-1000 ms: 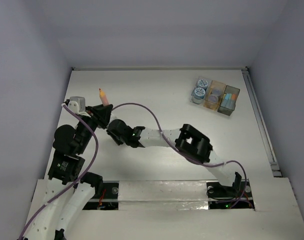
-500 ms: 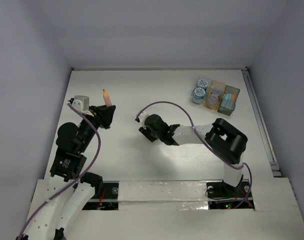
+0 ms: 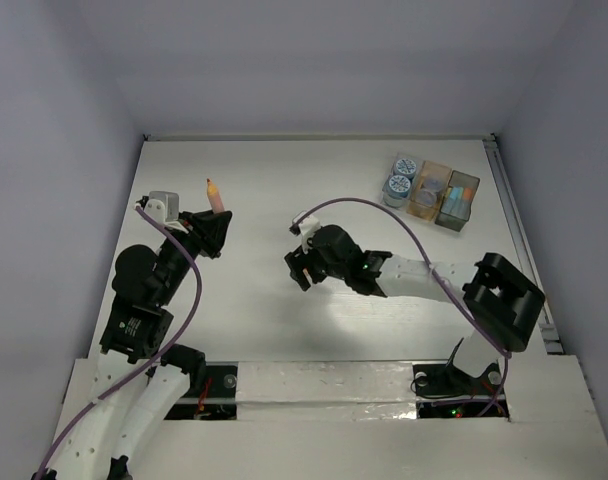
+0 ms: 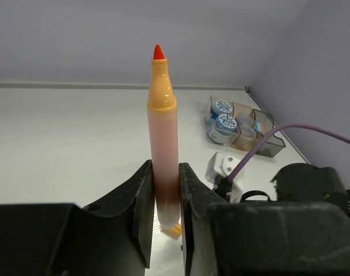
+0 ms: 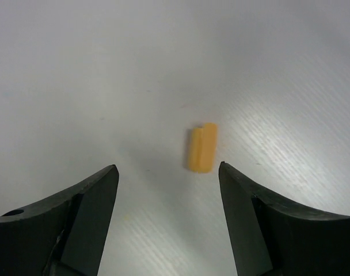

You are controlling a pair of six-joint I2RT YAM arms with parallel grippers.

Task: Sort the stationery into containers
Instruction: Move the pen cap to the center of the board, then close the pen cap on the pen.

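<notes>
Right gripper (image 5: 166, 172) spread wide, empty, poised over small orange bit (image 5: 202, 147) lying on white table (image 3: 284, 180). Left gripper (image 4: 164, 190) clamped on orange marker (image 4: 163, 132), held upright, red tip up. Far right corner: amber box (image 3: 427, 192) and grey box (image 3: 458, 200) side by side, touching; 2 blue-white rolls (image 3: 397, 186) just beside the amber one.

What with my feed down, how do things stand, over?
Left claw shut on orange marker, tip up. Right claw open above orange cap on table. Nothing in between.
</notes>
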